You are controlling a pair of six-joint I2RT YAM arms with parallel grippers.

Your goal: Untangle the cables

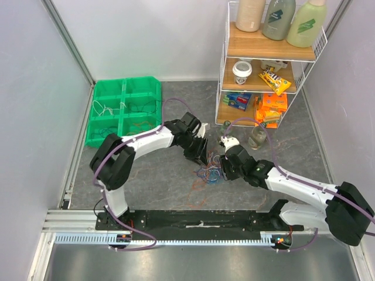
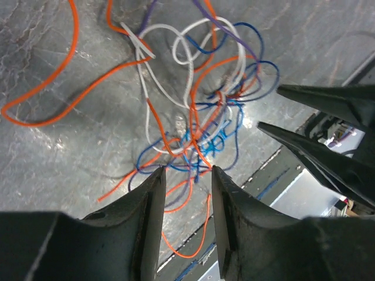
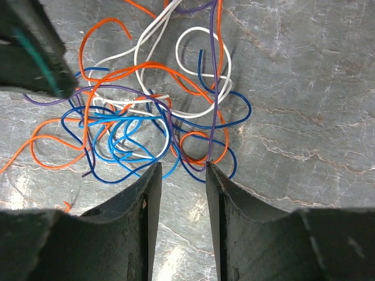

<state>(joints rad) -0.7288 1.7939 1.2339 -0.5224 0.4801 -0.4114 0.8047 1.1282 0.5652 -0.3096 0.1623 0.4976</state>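
The cables lie as a loose tangle of orange, blue, white and purple wires on the grey table between both arms. My left gripper hovers at the tangle's far left side and is open. In the left wrist view the cables spread just beyond the left gripper; an orange strand shows through the gap, unpinched. My right gripper is open at the tangle's right edge. In the right wrist view the cables lie ahead of the right gripper, and a purple wire's bend lies beneath its right fingertip.
A green compartment bin holding a few wires sits at the back left. A wire shelf rack with bottles, a cup and snack packs stands at the back right, with a glass jar in front of it. The arms' base rail runs along the near edge.
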